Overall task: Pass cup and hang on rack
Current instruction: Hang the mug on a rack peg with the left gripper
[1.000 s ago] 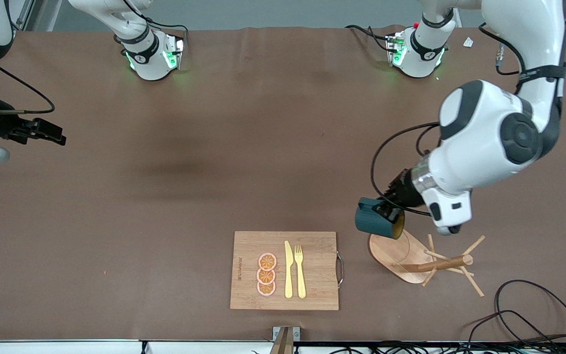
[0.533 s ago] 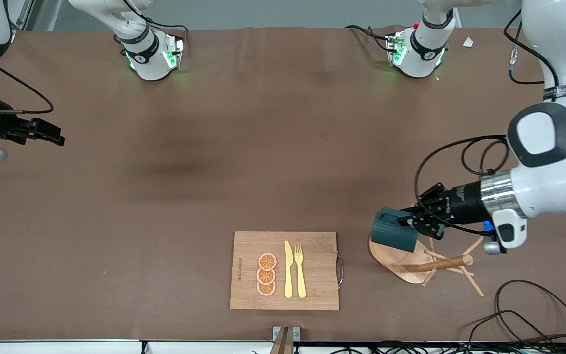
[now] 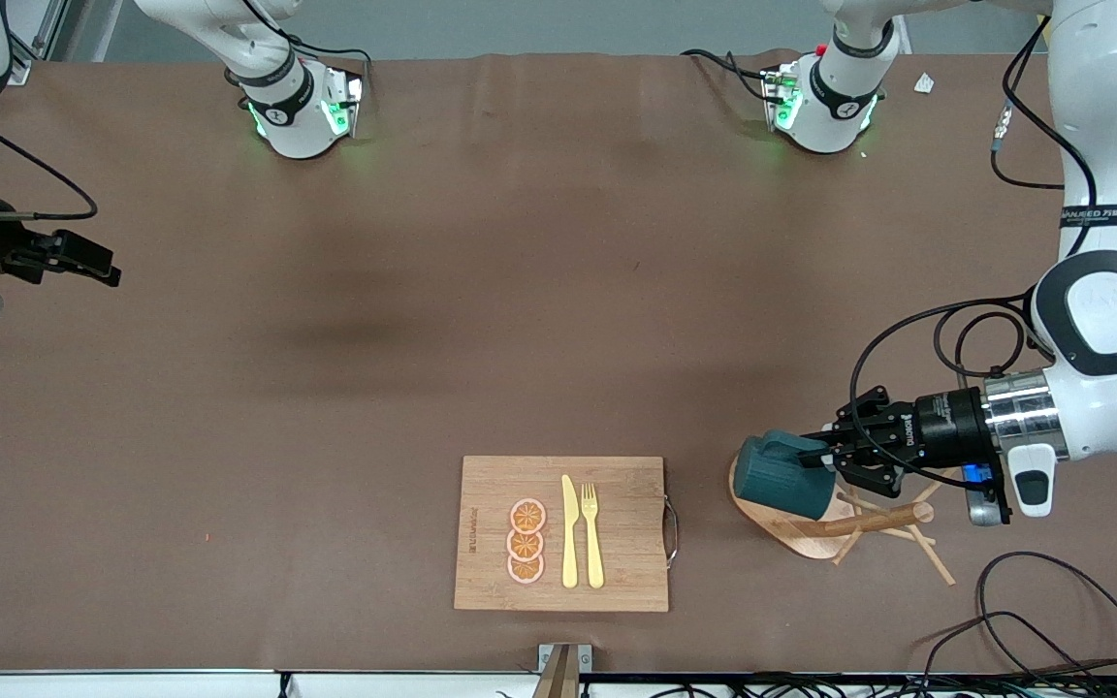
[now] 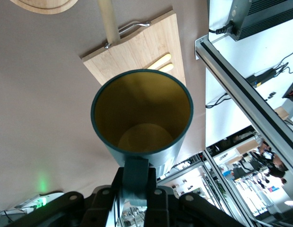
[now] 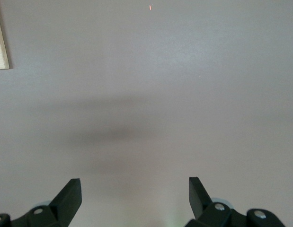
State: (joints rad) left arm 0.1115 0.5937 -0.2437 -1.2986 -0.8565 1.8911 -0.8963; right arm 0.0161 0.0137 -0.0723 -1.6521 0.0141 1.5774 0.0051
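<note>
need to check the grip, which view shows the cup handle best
The left wrist view: the cup handle sits clamped in the left claw. The front view shows the cup's side over the rack; the right wrist view misses it.

The cup (image 3: 783,476) looks matt teal outside, smooth yellow inside. The rack (image 3: 815,523) is pale, smooth wood. The table (image 3: 481,320) cover is dull brown cloth.

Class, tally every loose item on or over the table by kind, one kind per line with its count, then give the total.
Cup: 1
Rack: 1
Cutting board: 1
Knife: 1
Fork: 1
Orange slices: 3
Total: 8
</note>
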